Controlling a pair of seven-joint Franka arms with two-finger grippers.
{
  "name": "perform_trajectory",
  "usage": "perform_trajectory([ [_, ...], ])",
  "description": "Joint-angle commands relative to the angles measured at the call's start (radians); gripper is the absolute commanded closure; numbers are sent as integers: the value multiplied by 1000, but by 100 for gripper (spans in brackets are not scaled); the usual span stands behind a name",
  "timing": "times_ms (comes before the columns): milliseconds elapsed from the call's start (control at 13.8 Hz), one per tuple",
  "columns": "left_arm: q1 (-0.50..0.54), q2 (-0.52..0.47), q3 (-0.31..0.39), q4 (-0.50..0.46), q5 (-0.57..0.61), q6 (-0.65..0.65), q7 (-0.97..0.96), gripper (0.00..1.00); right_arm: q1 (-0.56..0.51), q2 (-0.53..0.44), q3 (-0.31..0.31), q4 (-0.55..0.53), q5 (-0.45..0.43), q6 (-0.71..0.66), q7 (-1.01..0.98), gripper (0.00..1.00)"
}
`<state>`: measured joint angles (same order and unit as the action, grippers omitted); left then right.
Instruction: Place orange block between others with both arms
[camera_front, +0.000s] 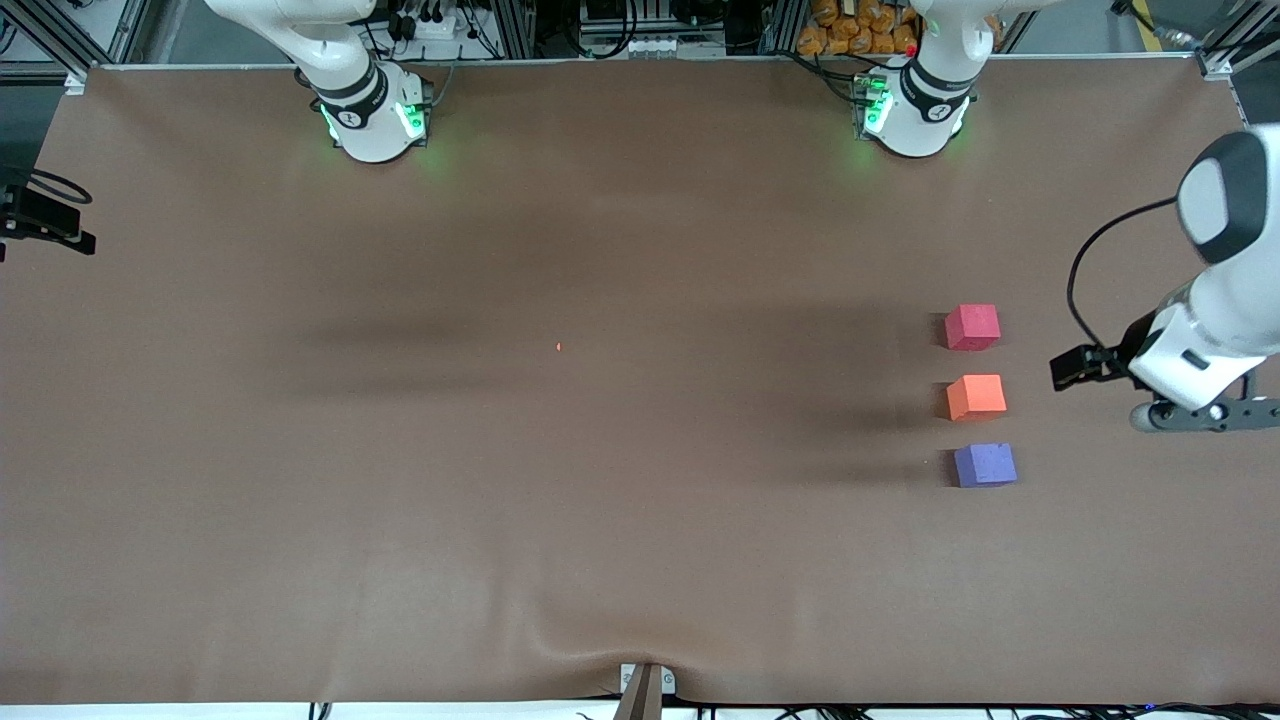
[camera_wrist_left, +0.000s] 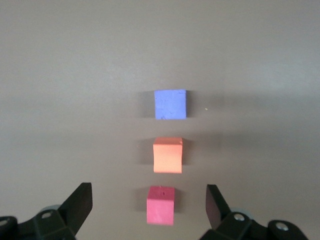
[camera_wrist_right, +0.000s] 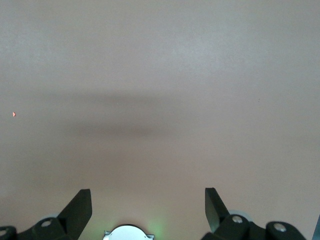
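From the front camera I see the three cubes in a row toward the left arm's end of the table (camera_front: 640, 560): the red-pink cube (camera_front: 972, 327) farthest from the camera, the orange block (camera_front: 976, 397) in the middle, the purple cube (camera_front: 985, 465) nearest. The orange block sits between the other two, apart from both, with bare table in each gap. The left gripper (camera_front: 1190, 415) hangs at the table's edge on that same end, beside the row and level with the orange block, well clear of it. I can see the right gripper here at the far left edge; that arm's base (camera_front: 372, 115) shows too.

On the left wrist camera, the left gripper (camera_wrist_left: 149, 202) stands spread wide and holds nothing. The red-pink cube (camera_wrist_left: 160, 205) lies between its fingers (camera_wrist_left: 80, 202) in the frame, down on the table; the orange block (camera_wrist_left: 167, 155) and then the purple cube (camera_wrist_left: 170, 104) line up past it.

On the right wrist camera, the right gripper (camera_wrist_right: 148, 202) is likewise released and empty, over bare table with a tiny red speck (camera_wrist_right: 14, 114) off to one side.
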<state>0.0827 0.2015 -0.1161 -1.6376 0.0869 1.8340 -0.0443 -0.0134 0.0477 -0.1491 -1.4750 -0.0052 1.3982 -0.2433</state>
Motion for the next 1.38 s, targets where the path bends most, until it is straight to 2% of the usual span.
perform_trajectory([
  [0,-4,-2,-28,128,7,-164,9,0,-5,-8,10,-7,-21,5,13,0],
  [145,2,-33,-51,172,-44,-237,9,0,-7,-8,10,-7,-21,7,13,0],
  [362,0,-106,-50,167,-64,-259,7,0,-7,-8,10,-7,-21,10,13,0],
  [724,-6,-165,-48,159,-71,-320,9,0,-8,-6,10,-7,-21,16,13,0],
  [869,-15,-200,-43,125,-75,-329,-2,0,-8,-6,10,-7,-21,16,13,0],
  [1014,-46,-258,-36,46,-75,-340,-9,0,-8,-6,10,-7,-21,16,13,0],
  [1303,-57,-297,-27,35,-76,-340,-11,0,-8,-8,10,-7,-21,16,13,0],
])
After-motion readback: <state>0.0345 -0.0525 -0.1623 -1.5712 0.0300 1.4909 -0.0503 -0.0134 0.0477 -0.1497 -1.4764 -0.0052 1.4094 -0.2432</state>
